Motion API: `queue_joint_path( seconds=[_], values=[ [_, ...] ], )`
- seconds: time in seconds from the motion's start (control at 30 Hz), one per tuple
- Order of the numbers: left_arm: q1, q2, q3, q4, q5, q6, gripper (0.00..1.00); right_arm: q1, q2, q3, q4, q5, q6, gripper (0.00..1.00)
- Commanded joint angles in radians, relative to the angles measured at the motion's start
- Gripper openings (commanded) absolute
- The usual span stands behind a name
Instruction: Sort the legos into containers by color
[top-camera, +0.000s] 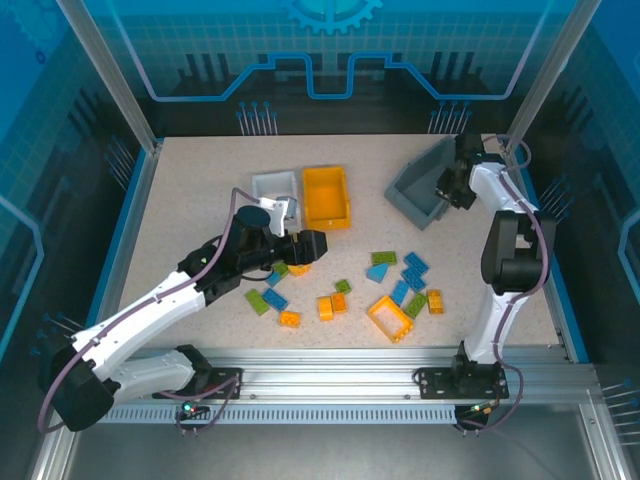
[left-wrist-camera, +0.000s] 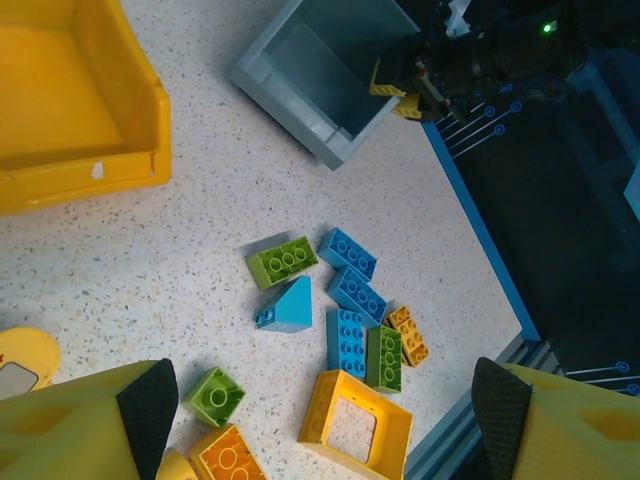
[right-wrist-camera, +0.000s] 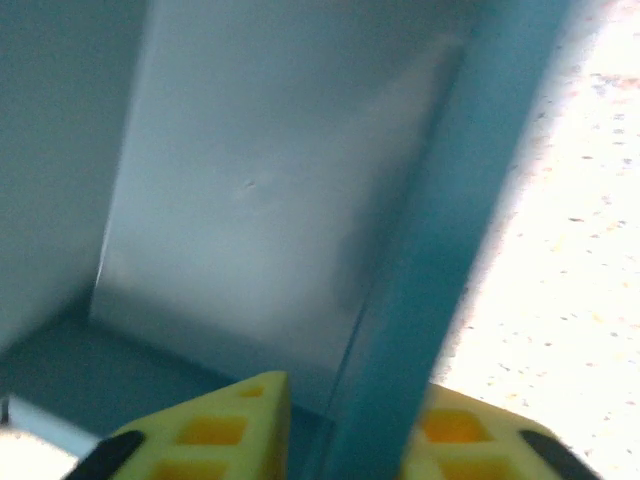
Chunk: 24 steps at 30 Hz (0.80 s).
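Your left gripper (top-camera: 312, 244) hangs at the far edge of the scatter, left of its middle, jaws spread wide. In its wrist view the two black pads (left-wrist-camera: 150, 400) stand far apart, with several legos (top-camera: 378, 272) between them. Behind it sit the white bin (top-camera: 272, 184) and, just beside that, the orange-yellow bin (top-camera: 349, 200). The wrist covers part of the white bin's near side, so you can't judge all of what it holds.

The relation that matters is that a small green square brick (left-wrist-camera: 215, 395) lies just inside the left pad, flat and hollow side up. It has no long axis to line up with. An orange brick (left-wrist-camera: 228, 455) touches or nearly touches its near corner and is cut off at the picture's bottom edge. The open orange frame (left-wrist-camera: 370, 393) lies between the pads, towards the middle. I judge any descent would need to centre on one piece first.

The blue, green and orange bricks further right lie nearer the right arm's base, but that arm is busy. The right gripper (top-camera: 447, 187) is clamped on the rim of the grey bin (top-camera: 410, 190), which sits tilted at the far right, well apart from the scatter. In the right wrist view, the wall runs between the yellow fingers (right-wrist-camera: 200, 435). That picture is blurred, so you can't read how deep the bite is.
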Motion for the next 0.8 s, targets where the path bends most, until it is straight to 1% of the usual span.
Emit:
queue_joint_path(
  seconds=[0.0, 0.07, 0.13, 0.33, 0.43, 0.57, 0.63, 0.77],
  values=[
    [-0.009, -0.031, -0.021, 0.011, -0.036, -0.015, 0.81, 0.050, 0.021, 0.064, -0.053, 0.056, -0.135, 0.14],
    [-0.010, -0.036, -0.022, 0.001, -0.048, -0.015, 0.81, 0.081, 0.032, 0.087, -0.073, 0.096, -0.189, 0.08],
    [-0.009, -0.040, -0.026, -0.008, -0.055, -0.017, 0.81, 0.112, 0.034, 0.095, -0.076, 0.120, -0.240, 0.06],
    [-0.015, -0.061, -0.052, -0.004, -0.061, -0.047, 0.81, 0.193, 0.047, 0.115, -0.044, 0.110, -0.389, 0.06],
    [-0.022, -0.061, -0.053, -0.008, -0.061, -0.050, 0.81, 0.219, 0.077, 0.142, -0.048, 0.106, -0.432, 0.06],
    [-0.031, -0.060, -0.055, -0.004, -0.067, -0.054, 0.81, 0.225, 0.108, 0.170, -0.055, 0.090, -0.448, 0.06],
    [-0.036, -0.057, -0.057, 0.000, -0.067, -0.057, 0.81, 0.227, 0.116, 0.178, -0.054, 0.083, -0.456, 0.12],
    [-0.050, -0.047, -0.057, 0.000, -0.068, -0.059, 0.81, 0.232, 0.078, 0.162, -0.044, 0.114, -0.448, 0.40]
  ],
)
